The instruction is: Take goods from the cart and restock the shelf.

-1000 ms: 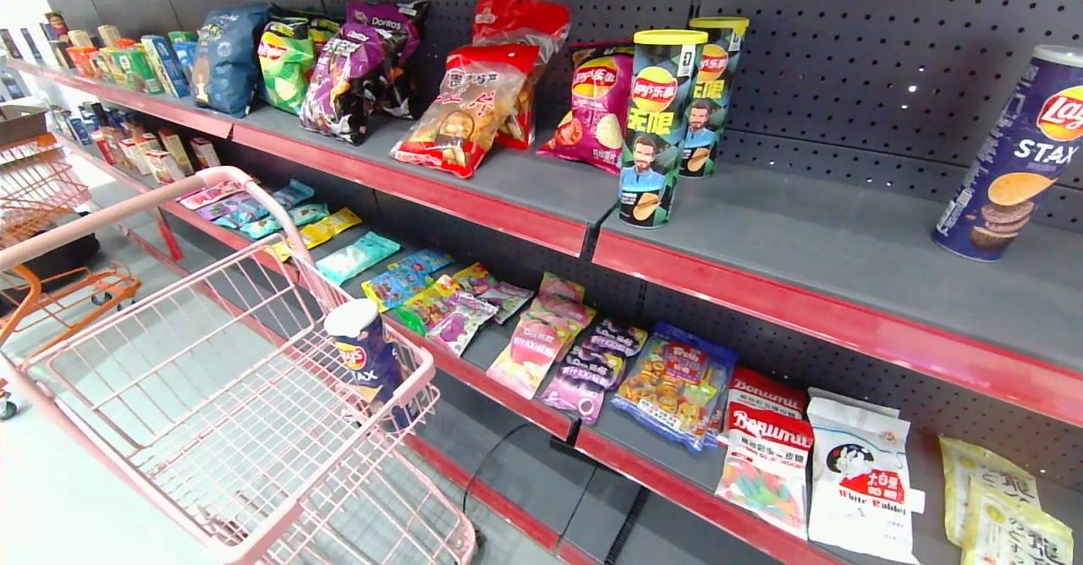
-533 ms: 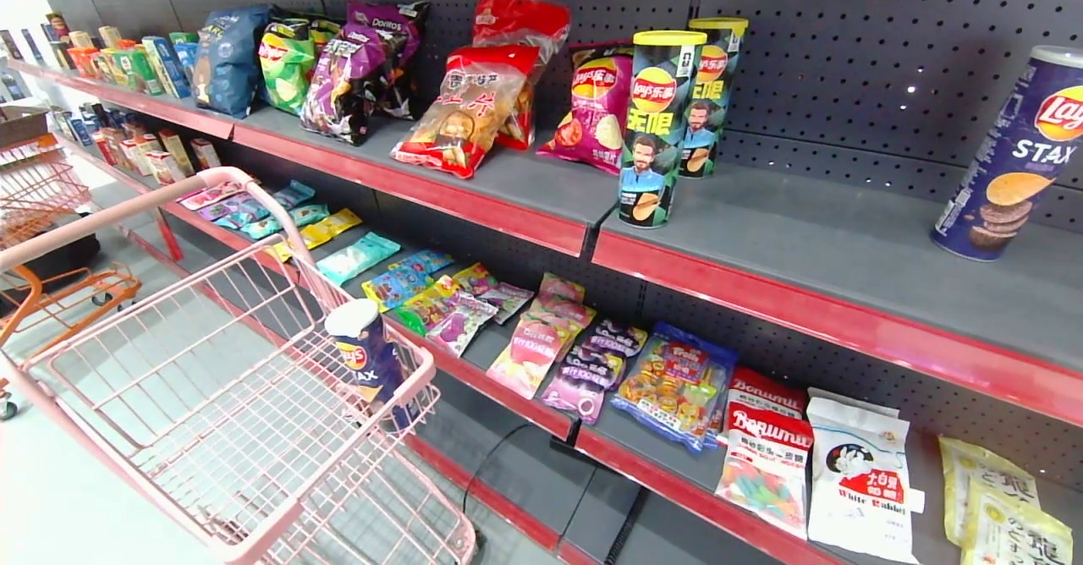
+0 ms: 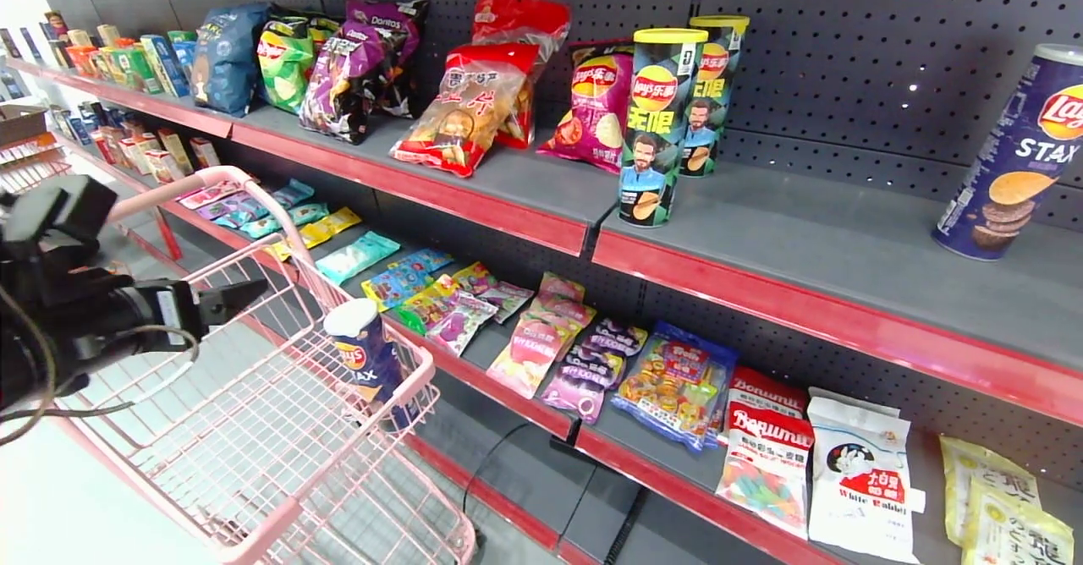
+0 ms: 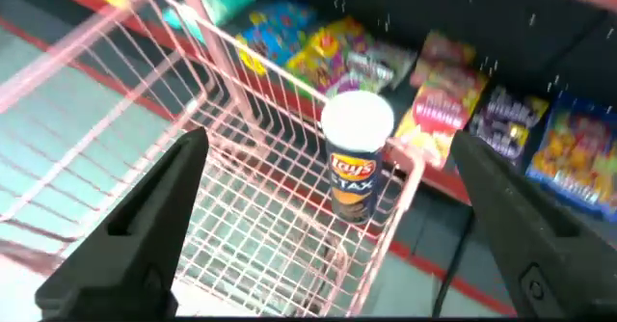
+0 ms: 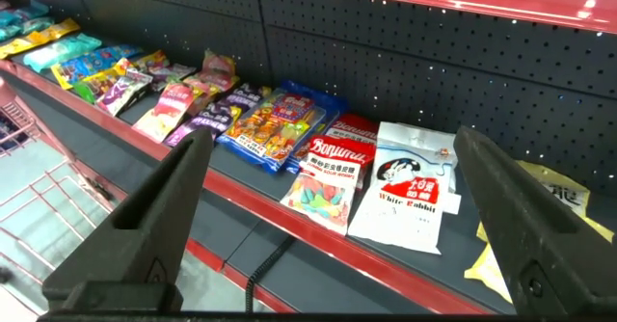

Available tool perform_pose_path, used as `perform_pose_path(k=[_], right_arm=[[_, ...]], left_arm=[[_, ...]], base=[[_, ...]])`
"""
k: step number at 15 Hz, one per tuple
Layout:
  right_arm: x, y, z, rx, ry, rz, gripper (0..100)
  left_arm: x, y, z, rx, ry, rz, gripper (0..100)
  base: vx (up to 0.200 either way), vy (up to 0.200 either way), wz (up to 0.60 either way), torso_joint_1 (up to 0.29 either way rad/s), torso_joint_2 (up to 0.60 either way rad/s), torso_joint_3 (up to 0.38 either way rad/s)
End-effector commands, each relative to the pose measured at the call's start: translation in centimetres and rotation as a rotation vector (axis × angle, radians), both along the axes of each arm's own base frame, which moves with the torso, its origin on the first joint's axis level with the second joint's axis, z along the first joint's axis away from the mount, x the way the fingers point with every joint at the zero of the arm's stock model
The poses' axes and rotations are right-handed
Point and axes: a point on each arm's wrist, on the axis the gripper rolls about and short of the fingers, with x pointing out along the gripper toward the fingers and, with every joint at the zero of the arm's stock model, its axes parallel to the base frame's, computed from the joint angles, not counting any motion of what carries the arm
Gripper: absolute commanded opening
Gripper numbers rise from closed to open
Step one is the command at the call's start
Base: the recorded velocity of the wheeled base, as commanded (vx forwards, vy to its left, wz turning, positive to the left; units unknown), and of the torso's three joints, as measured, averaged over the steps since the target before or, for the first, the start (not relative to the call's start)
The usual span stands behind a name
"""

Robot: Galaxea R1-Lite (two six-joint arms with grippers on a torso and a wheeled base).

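Facing a long red-edged shelf (image 3: 804,235), stocked along the upper board with crisp bags and tall tubes and along the lower board with flat sweet packets. Looking down on a pink wire cart (image 3: 279,447) parked just in front of that lower board. Hovering the left gripper (image 4: 328,144) above the cart's basket, fingers spread wide and gripping nothing. Hanging the right gripper (image 5: 333,137) out near the lower board's sweet packets, likewise wide apart and empty. Targeting the one blue tube (image 3: 368,366) in the cart, standing upright in the corner nearest the shelf, close against the wire wall. Judging this as the reach before the pick, with no grasp made yet (lined up between the left fingers in the wrist view, though well apart from both). Probably needing next: lowering the left gripper until the fingers straddle the tube's body below its white lid, closing on it, then lifting straight up to clear the cart's rim. Then likely carrying it to the bare stretch of upper board beside the matching tube (image 3: 1011,155) at the right.
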Motion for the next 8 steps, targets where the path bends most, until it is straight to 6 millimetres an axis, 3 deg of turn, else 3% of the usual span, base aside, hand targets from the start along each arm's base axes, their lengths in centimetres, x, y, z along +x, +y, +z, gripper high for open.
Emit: perform_pose_path(k=[1, 8], right_arm=[[0.0, 0.0, 0.0, -0.001, 0.000, 0.000, 100], [0.0, 0.0, 0.0, -0.002, 0.000, 0.000, 100]], left_arm=[[4.8, 0.2, -6.0, -0.006, 0.198, -0.036, 100], [9.6, -1.5, -13.0, 0.066, 0.226, -0.159, 100]], base=[[0.000, 0.000, 0.00, 0.000, 0.00, 0.000], [0.000, 0.000, 0.00, 0.000, 0.00, 0.000]])
